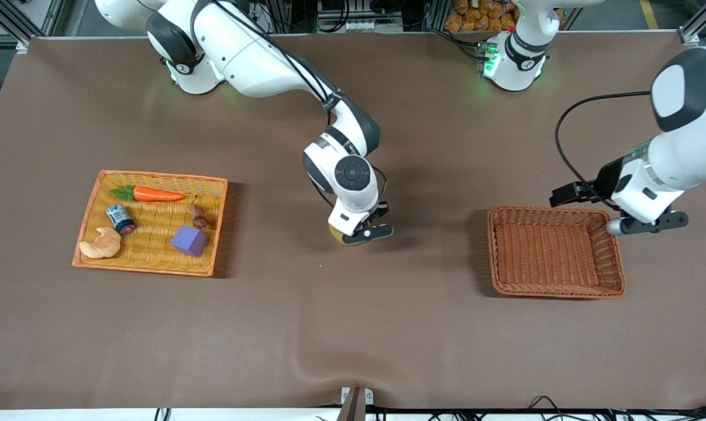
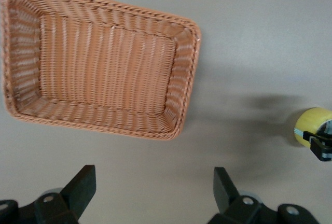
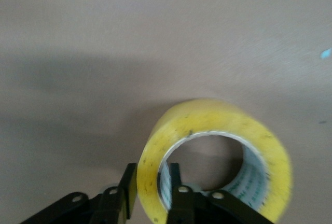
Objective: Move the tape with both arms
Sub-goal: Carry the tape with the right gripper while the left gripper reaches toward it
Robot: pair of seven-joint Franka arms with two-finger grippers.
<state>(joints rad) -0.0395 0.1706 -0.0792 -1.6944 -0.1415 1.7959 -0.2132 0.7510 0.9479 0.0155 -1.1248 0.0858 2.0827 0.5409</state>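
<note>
Spreading across the whole front view, the brown table (image 1: 353,327) carries everything; clock directions here take twelve as the side where the robots' bases stand.

The right arm (image 1: 259,52) reaches down from about eleven o'clock to the table's middle. The left arm (image 1: 680,146) comes in at about three o'clock and waits.

At roughly four o'clock from the table's centre lies a brown wicker basket (image 1: 616,275), nothing in it. At about nine o'clock, toward the right arm's end, lies a flat orange woven tray (image 1: 154,174).

The left gripper (image 2: 155,177) hangs by the basket's rim at the left arm's end of the table, at the basket's two o'clock corner, its fingers spread wide and holding nothing.

The right gripper (image 3: 151,175) is low over the centre of the table, opening around the wall of the tape (image 3: 207,125). One finger sits outside the yellow roll and the other inside its grey-white core. The tape is flat at the table's middle, at nine o'clock from the basket and well apart from it. I cannot tell whether it touches the cloth.

On the tray, a carrot (image 1: 157,195) lies at twelve o'clock, a croissant (image 1: 100,244) at seven, a purple cube (image 1: 189,240) at five, a blue-and-white can (image 1: 120,218) at nine, and a small brown item (image 1: 199,216) at three.
</note>
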